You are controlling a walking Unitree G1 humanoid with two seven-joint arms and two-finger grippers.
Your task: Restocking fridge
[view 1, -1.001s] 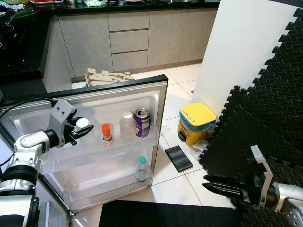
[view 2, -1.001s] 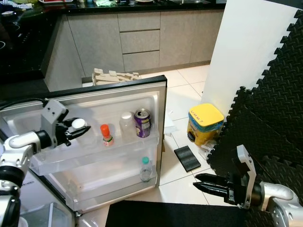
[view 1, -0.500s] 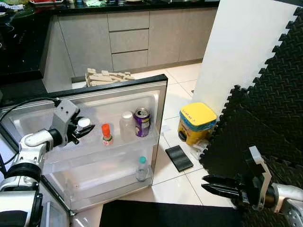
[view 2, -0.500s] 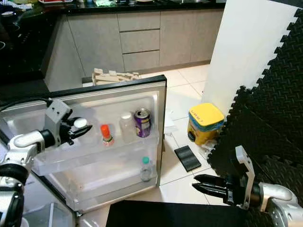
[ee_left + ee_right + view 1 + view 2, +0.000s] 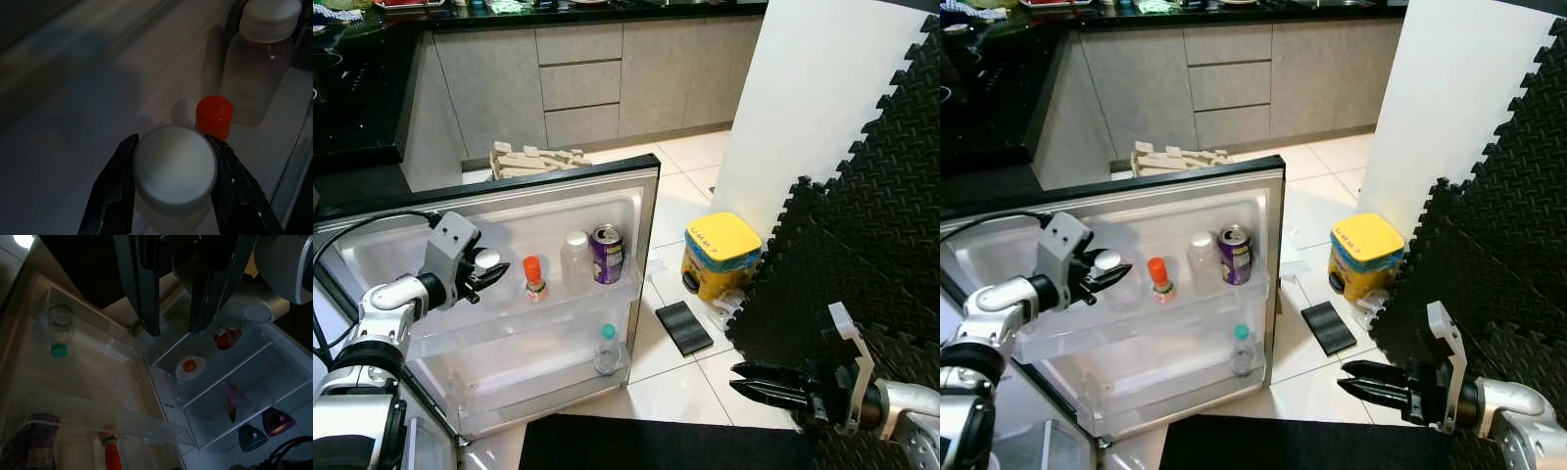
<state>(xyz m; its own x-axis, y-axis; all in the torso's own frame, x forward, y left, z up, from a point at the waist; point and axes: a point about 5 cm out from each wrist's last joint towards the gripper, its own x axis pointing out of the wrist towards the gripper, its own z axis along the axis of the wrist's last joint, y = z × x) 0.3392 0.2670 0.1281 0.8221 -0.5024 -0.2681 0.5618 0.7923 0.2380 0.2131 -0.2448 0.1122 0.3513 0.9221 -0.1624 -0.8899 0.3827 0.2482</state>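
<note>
The left gripper [image 5: 171, 147] jaws clamp the white-capped bottle [image 5: 175, 169] just under its cap, a light, slick clear plastic likely to slip; the right gripper [image 5: 766, 384] jaws hang slightly parted, empty.

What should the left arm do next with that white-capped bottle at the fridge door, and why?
Probably lower it a little and let go. The left gripper is shut on the white-capped bottle at the door's upper shelf, beside the orange-capped bottle. I cannot tell whether its base already rests on the shelf.
</note>
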